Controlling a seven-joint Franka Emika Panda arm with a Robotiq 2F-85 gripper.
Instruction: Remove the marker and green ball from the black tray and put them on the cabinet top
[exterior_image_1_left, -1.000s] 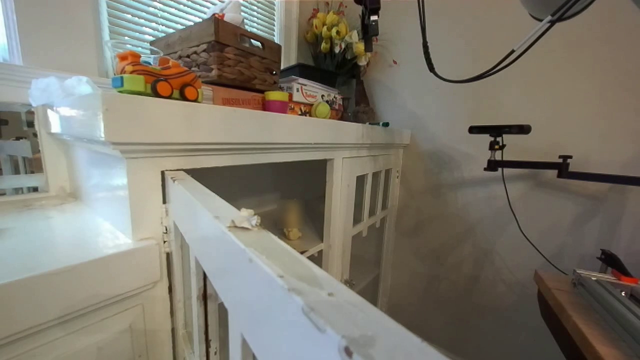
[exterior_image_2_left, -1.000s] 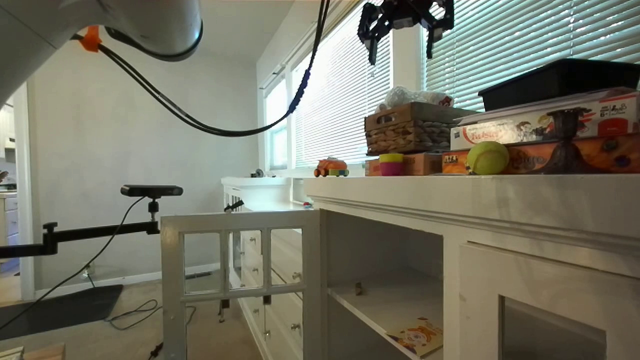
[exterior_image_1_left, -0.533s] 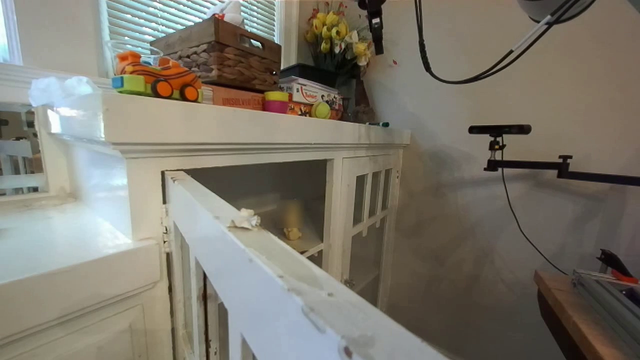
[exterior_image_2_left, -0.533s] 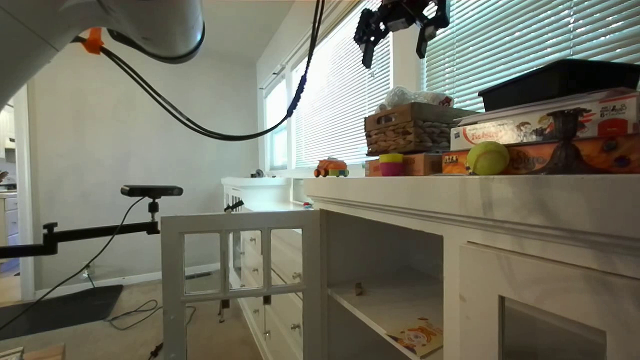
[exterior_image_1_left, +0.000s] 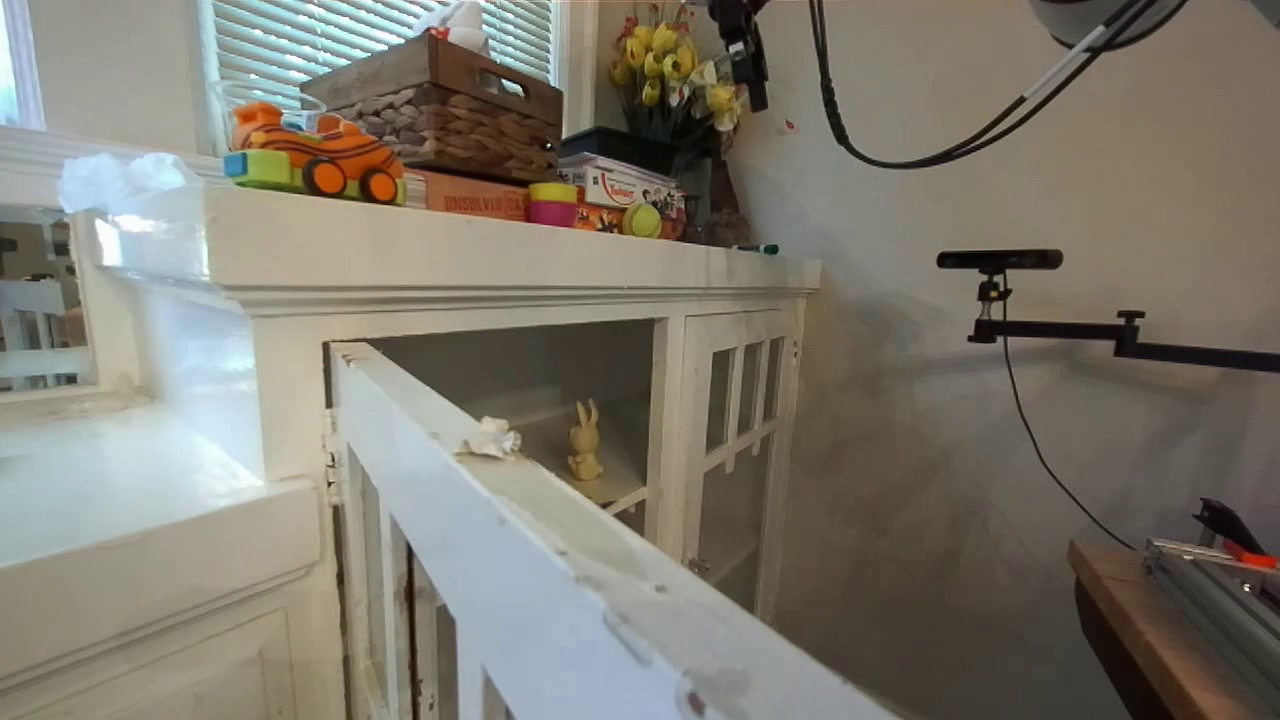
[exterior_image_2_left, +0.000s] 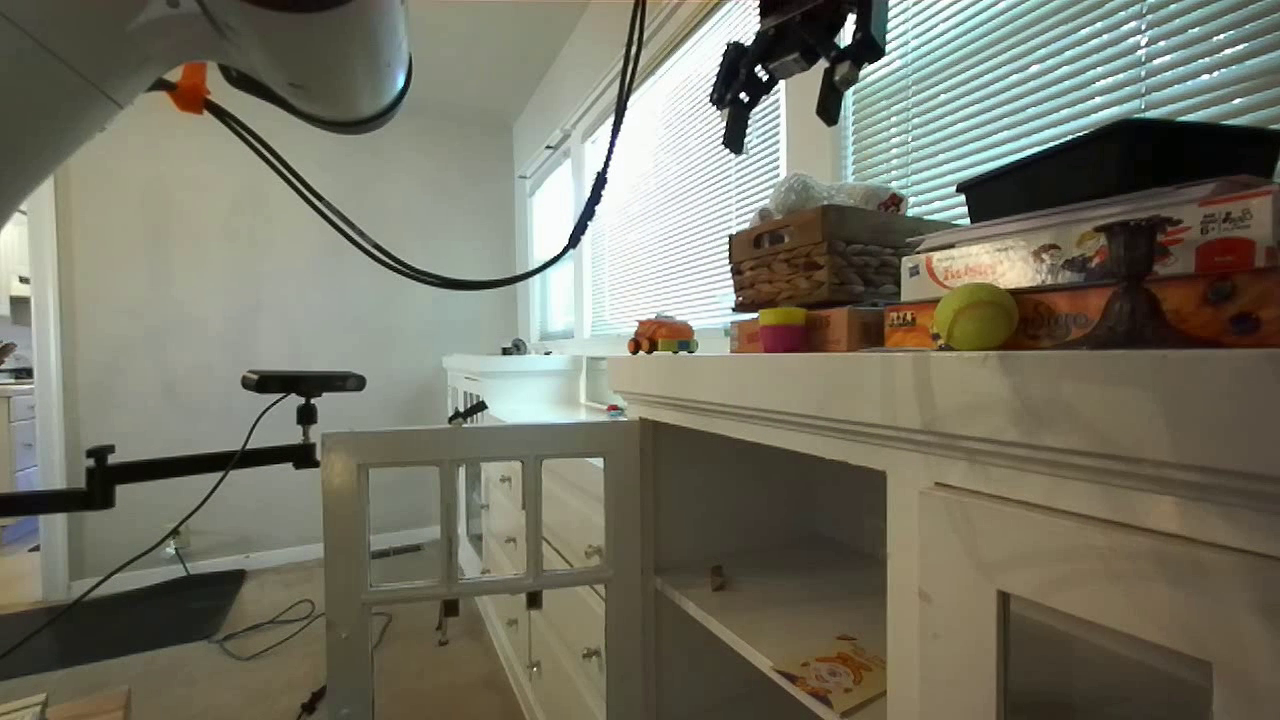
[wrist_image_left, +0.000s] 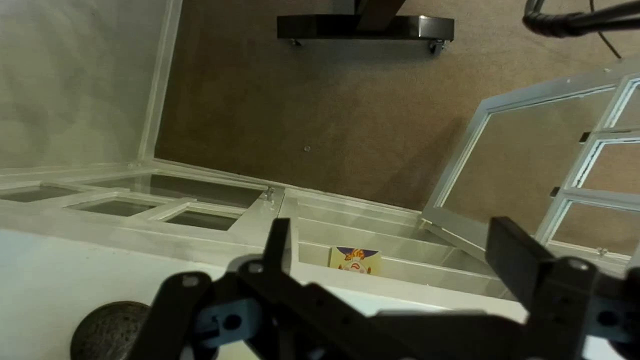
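Observation:
In both exterior views the black tray (exterior_image_2_left: 1125, 168) rests on stacked game boxes; its inside is hidden from these low cameras. The green ball (exterior_image_2_left: 976, 316), yellowish, sits on the cabinet top (exterior_image_1_left: 480, 235) against the lower box. What looks like the marker (exterior_image_1_left: 766, 248), a small teal-tipped stick, lies near the far end of the cabinet top. High above the slab, tilted, hangs my gripper (exterior_image_2_left: 782, 128), apart from tray and ball. Its jaws stand wide in the wrist view, nothing between the fingers (wrist_image_left: 515, 260); behind them show the cabinet's front edge and open shelves.
A wicker basket (exterior_image_2_left: 825, 255), stacked cups (exterior_image_2_left: 783, 328), a toy car (exterior_image_1_left: 315, 155) and a dark candlestick (exterior_image_2_left: 1130, 285) stand on the slab. Yellow flowers (exterior_image_1_left: 665, 65) rise behind the tray. A cabinet door (exterior_image_2_left: 480, 500) swings out into the room.
My gripper has tilted further and its fingers have come slightly lower. It stays open. The ball, the tray and the stick have not moved.

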